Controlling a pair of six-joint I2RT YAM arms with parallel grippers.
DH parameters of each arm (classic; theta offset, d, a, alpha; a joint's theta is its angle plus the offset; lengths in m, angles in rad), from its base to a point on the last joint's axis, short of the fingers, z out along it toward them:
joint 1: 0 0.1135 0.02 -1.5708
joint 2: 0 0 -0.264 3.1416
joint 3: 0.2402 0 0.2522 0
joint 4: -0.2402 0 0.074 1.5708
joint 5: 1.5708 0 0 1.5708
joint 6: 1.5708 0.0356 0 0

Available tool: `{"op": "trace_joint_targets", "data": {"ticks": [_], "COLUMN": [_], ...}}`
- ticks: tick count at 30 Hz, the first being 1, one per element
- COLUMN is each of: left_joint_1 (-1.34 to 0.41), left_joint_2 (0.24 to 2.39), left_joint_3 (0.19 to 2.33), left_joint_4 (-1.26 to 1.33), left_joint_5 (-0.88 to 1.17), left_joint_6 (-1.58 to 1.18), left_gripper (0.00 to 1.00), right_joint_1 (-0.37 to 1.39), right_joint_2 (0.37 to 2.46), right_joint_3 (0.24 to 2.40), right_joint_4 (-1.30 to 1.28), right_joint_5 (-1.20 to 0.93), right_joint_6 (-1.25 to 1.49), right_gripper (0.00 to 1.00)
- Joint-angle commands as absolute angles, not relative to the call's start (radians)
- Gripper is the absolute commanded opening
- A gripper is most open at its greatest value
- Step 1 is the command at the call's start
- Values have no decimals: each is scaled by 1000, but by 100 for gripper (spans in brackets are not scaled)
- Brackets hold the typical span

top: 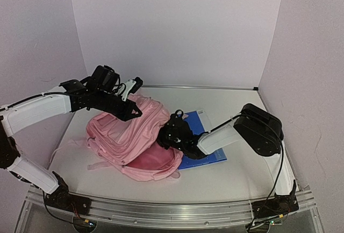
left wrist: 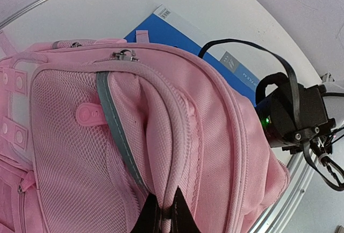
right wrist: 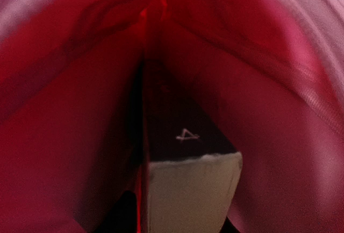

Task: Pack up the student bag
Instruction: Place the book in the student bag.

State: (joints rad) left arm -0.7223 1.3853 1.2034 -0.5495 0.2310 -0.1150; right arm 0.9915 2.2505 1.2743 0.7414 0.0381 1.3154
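The pink student bag [top: 126, 136] lies on the table with its mouth toward the right arm. My left gripper [top: 133, 112] is shut on a fold of the bag's top rim [left wrist: 166, 152], its fingertips [left wrist: 180, 214] pinching the fabric. My right gripper [top: 163, 139] reaches into the open mouth, its tips hidden by the bag in the top view. Inside, amid the red-lit lining [right wrist: 64, 114], a dark-covered book [right wrist: 193, 190] with a pale page edge fills the space between the right gripper [right wrist: 177, 226] fingers. A blue book [top: 201, 122] lies flat to the right of the bag.
The blue book [left wrist: 177, 34] is partly under the bag and the right arm [top: 236, 133]. The right wrist with its cable [left wrist: 293, 112] sits close beside the bag. Pink straps [top: 70, 147] trail left. White walls enclose the table, and a metal rail [top: 172, 211] runs along the near edge.
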Motion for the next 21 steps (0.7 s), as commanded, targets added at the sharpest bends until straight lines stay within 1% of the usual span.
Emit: {"op": "trace_joint_targets", "data": {"ticks": [1,2,10,13,17,21], "left_joint_1": [-725,-721,-673,-667,-663,-661], "left_joint_2": [1293,1291,1261,1257,1264,1270], "left_joint_3": [1265,1267,1272,1272,1273,1273], "left_joint_4": [-327,-331,-340,-342,-344,-345], "left_joint_5": [249,230,194,191,194,197], "left_joint_6": [-120,-121,-124,-123,-123,-125], "left_gripper": [0,0,0,0,0,0], "right_joint_1": [1009,1010,1021,1022,1031,1050], "right_joint_2": [2139,2114,1907,1869,1866,1867], "right_joint_3": [1229,1212,1111,1076,1068,1059], "right_joint_4": [676,659,456,434,390,348], "right_joint_5": [125,135,198,187,159,175], "right_joint_6": [1241,1229,1134,1133,1153,1166], "right_gripper": [48,51,70,76,78,76]}}
